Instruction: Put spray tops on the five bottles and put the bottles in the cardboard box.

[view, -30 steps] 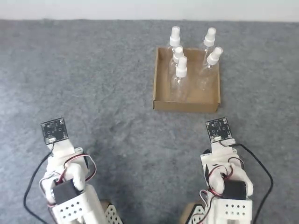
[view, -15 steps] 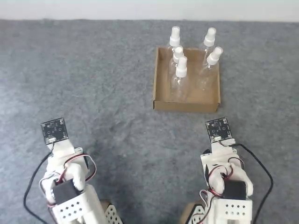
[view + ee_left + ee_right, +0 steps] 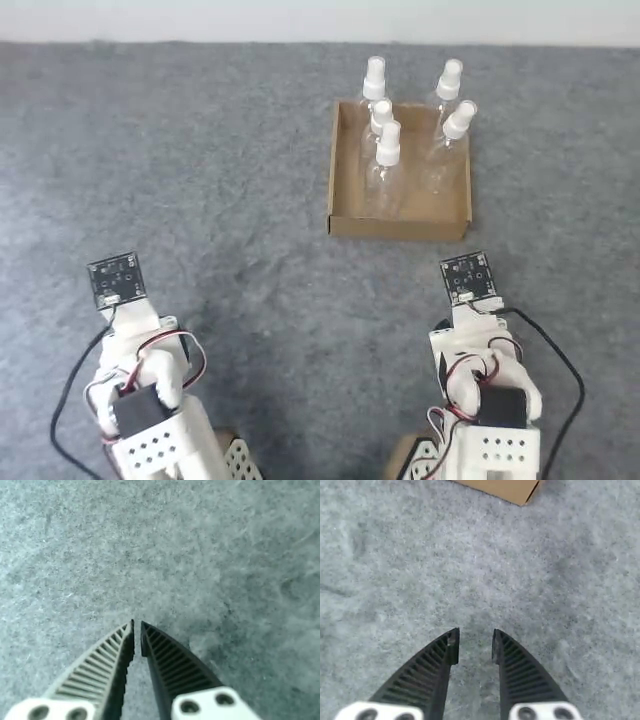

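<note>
Nothing has moved over the last second. The left gripper (image 3: pixel 137 625) hangs over bare grey carpet (image 3: pixel 200 555), its fingers all but pressed together (a hairline gap at the tips) and holding nothing. Further right, the cardboard box (image 3: pixel 398 226) holds all five bottles (image 3: pixel 384 178), each wearing its spray top (image 3: pixel 388 140). The right gripper (image 3: pixel 475 640) sits just short of the box, fingers slightly spread and empty. With both arms idle, the job looks finished.
</note>
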